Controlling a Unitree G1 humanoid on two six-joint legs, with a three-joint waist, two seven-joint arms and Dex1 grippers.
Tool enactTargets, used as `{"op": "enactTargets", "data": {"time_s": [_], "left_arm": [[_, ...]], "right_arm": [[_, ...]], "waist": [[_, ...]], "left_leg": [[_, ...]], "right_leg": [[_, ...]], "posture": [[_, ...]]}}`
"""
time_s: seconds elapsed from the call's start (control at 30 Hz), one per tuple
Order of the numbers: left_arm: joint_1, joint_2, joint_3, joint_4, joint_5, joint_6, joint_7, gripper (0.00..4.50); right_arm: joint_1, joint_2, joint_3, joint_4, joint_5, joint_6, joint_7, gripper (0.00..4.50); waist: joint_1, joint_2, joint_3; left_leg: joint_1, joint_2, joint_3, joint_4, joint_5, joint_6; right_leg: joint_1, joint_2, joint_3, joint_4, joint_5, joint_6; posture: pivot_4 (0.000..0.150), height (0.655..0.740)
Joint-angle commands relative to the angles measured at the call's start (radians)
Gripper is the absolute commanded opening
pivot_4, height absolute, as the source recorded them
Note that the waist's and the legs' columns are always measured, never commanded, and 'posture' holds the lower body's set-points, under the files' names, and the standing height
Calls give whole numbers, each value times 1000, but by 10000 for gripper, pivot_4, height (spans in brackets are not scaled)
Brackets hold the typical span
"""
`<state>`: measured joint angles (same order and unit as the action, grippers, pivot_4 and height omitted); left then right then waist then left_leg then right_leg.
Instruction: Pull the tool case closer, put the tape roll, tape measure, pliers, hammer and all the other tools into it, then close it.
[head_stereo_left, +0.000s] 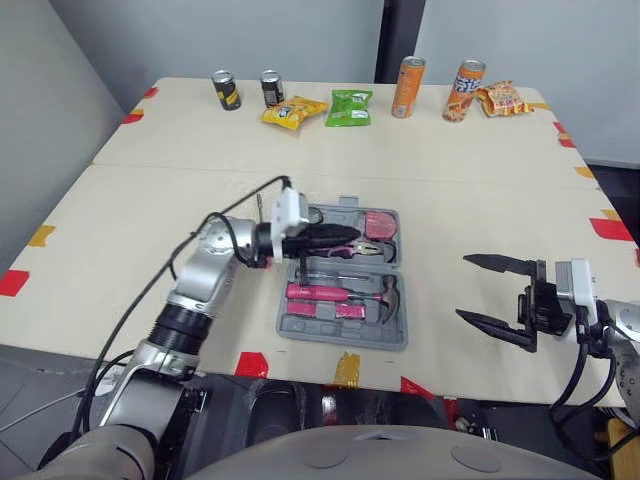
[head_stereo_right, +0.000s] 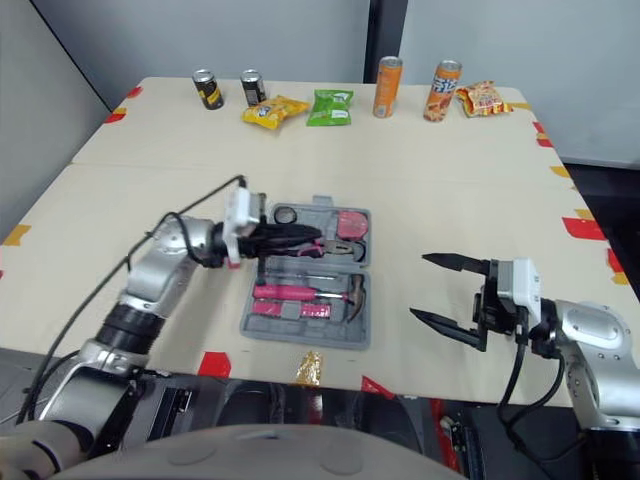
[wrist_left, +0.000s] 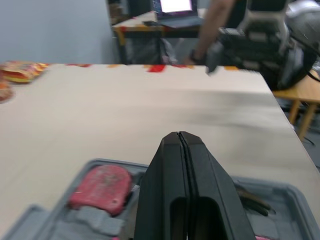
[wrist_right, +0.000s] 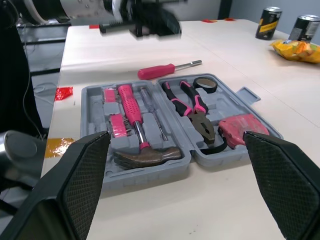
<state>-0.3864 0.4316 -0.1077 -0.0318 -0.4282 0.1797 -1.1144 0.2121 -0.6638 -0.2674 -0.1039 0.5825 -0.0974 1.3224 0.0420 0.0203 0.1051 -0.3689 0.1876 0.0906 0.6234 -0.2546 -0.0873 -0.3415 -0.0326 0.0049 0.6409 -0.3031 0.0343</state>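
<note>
Left gripper (wrist_left: 180, 137) has its two black fingers pressed flat together with nothing between them, and it hovers low over the far half of the open tool case (head_stereo_left: 340, 338), just above the pliers (wrist_right: 192, 102). Right gripper (head_stereo_left: 465, 288) is spread wide and empty above the bare table (head_stereo_left: 450, 190), well to the right of the case.

The grey case lies open near the table's front edge. The hammer (head_stereo_left: 325, 292) fills the near half, while the pliers, tape roll (wrist_right: 206, 85) and red tape measure (head_stereo_left: 380, 222) sit in the far half. One pink-handled screwdriver (wrist_right: 167, 70) lies on the table just beside the case, on its left and outside it.

That screwdriver looks light, stiff and apt to roll, so a pinch across the middle of the handle seems best. The case is probably rigid plastic and weighted by its load. Closing it likely means folding one half over the other by its outer edge.
</note>
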Motion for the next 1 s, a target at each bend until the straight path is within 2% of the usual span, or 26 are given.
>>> {"op": "enactTargets", "data": {"time_s": [0.03,0.13,0.17,0.23,0.33,0.57,0.73,1.0], "left_arm": [[60,66,165,-103,-95,119,103,319],[156,117,267,-137,-120,155,154,319],[205,135,306,-143,-120,156,165,2663],[309,155,388,-149,-115,141,199,8304],[443,161,484,-129,-105,108,234,19284],[704,124,625,-43,-74,3,267,44603],[791,107,674,78,-57,-79,261,44603],[819,107,666,69,-71,-90,269,44603]], "right_arm": [[24,25,-39,36,18,-13,-23,45000],[44,41,-59,66,22,-22,-36,45000],[52,46,-67,76,23,-22,-42,45000],[68,57,-86,98,27,-18,-58,45000],[89,64,-106,124,27,0,-89,45000],[143,95,-186,225,11,-42,-152,45000],[204,105,-241,293,6,-93,-156,45000],[230,91,-266,348,-1,-125,-146,45000]], "waist": [[-3,0,0],[-4,1,1],[-4,1,1],[-3,1,2],[-1,0,4],[1,-1,6],[-1,-3,11],[-5,-2,15]], "left_leg": [[0,0,0,-1,0,0],[1,0,0,-2,0,0],[1,0,0,-2,0,0],[1,0,0,-2,0,0],[0,0,0,-3,0,0],[1,0,-2,-6,0,1],[3,4,-2,-8,-1,3],[3,6,-2,-9,-1,5]], "right_leg": [[0,0,0,0,0,0],[0,0,0,-1,0,0],[0,0,0,-1,0,0],[0,0,0,-2,0,0],[1,0,-1,-6,0,0],[3,-1,-4,-12,0,0],[7,-1,-6,-15,0,0],[8,-1,-7,-17,0,0]], "posture": [[1500,7385],[1500,7385],[1500,7385],[1500,7385],[1500,7385],[1500,7385],[1500,7385],[1500,7385]]}}
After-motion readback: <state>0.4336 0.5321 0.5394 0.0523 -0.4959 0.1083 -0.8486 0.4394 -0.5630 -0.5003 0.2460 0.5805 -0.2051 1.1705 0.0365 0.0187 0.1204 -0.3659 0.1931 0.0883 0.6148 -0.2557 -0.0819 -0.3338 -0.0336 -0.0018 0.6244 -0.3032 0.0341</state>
